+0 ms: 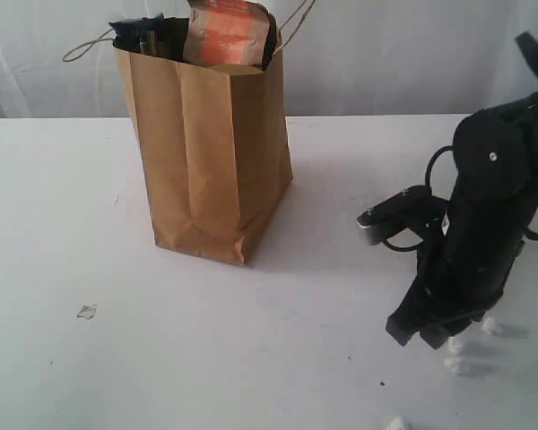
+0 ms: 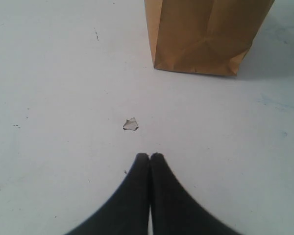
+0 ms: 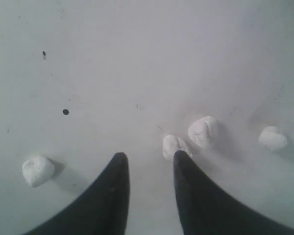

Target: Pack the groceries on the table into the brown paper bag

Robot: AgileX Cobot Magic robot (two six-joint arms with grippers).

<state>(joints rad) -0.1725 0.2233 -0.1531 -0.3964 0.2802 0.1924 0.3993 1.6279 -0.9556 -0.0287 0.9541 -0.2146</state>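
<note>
The brown paper bag (image 1: 211,152) stands upright at the back of the white table (image 1: 90,224). A brown pouch with an orange label (image 1: 226,31) and the dark blue end of a packet (image 1: 139,27) stick out of its top. No other groceries show on the table. My right gripper (image 1: 420,334) hangs low over the table's front right, open (image 3: 151,155), with nothing between its fingers. One fingertip (image 3: 182,159) sits right beside a white crumb (image 3: 172,145). My left gripper (image 2: 150,155) is shut and empty, facing the bag's base (image 2: 206,34); the exterior view does not show it.
Several small white crumbs (image 1: 457,364) lie around the right gripper, with more in the right wrist view (image 3: 204,131) (image 3: 37,170). A small clear scrap (image 1: 87,311) (image 2: 131,124) lies on the table at the front left. The bag's loop handles (image 1: 88,45) stick out sideways.
</note>
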